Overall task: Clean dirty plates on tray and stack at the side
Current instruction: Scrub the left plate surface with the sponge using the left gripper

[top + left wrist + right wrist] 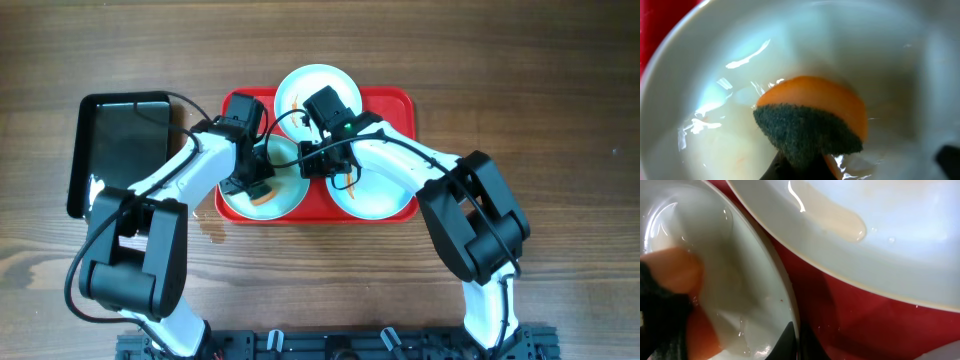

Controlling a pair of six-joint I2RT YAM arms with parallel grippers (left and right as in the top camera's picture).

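- The pale mint-white, round, glossy left-front plate [288, 200] is sitting in the near left corner of the large red rectangular plastic tray [395, 100], its inside wet and shining.
- An orange sponge [815, 125] with a dark green scouring face is pressing on that plate's floor, and the left gripper [258, 190] is clenching it from above.
- The right gripper [318, 166] is pinching the left-front plate's right rim, with one dark fingertip [787, 339] showing at the edge.
- The right-front plate [378, 198], carrying a thin orange smear, is lying just beside it in the tray.
- The far plate [300, 85] is overhanging the tray's back rim.
- A glossy black rectangular tray [120, 150] is lying on the wooden table [560, 100], left of the red one and apart from it.
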